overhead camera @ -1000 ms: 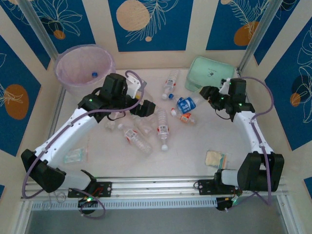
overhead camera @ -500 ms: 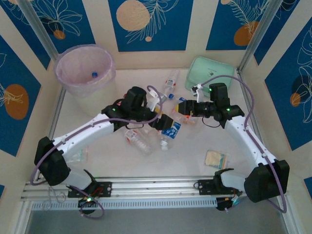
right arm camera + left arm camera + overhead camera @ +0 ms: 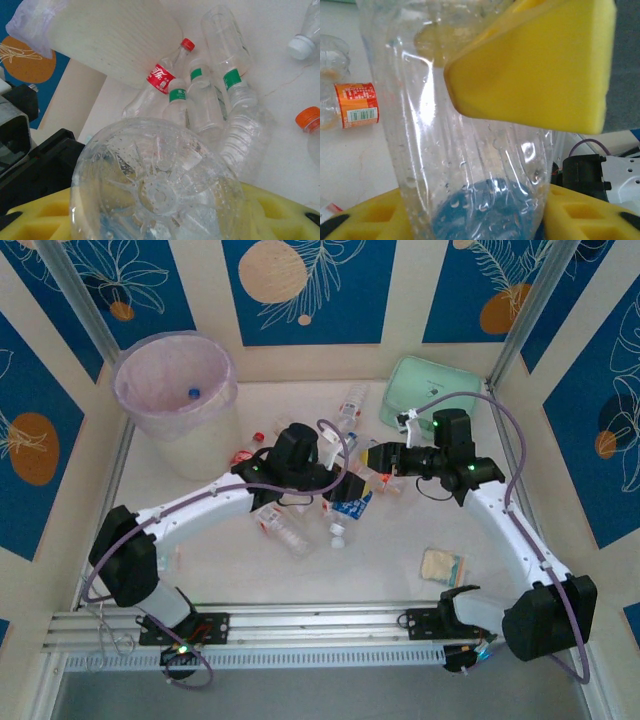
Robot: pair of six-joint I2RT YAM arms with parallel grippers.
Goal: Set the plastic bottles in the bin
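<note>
mid-table, the left gripper [image 3: 345, 487] pinches a clear blue-label bottle [image 3: 352, 504] between yellow fingers [image 3: 535, 65]. the right gripper [image 3: 377, 458] is clamped on the same bottle from the right. the pink bin [image 3: 200, 445] stands far left, well apart.

Bin [image 3: 200, 445]: far left corner; one bottle [image 3: 193, 394] in it.
Case [image 3: 432, 392]: far right corner.
Held bottle [image 3: 155, 190]: mid-table, between my left gripper [image 3: 342, 488] and right gripper [image 3: 374, 458].
Loose bottles [image 3: 285, 528]: around it, some just beside the bin.
Packet [image 3: 442, 566]: near right.
</note>
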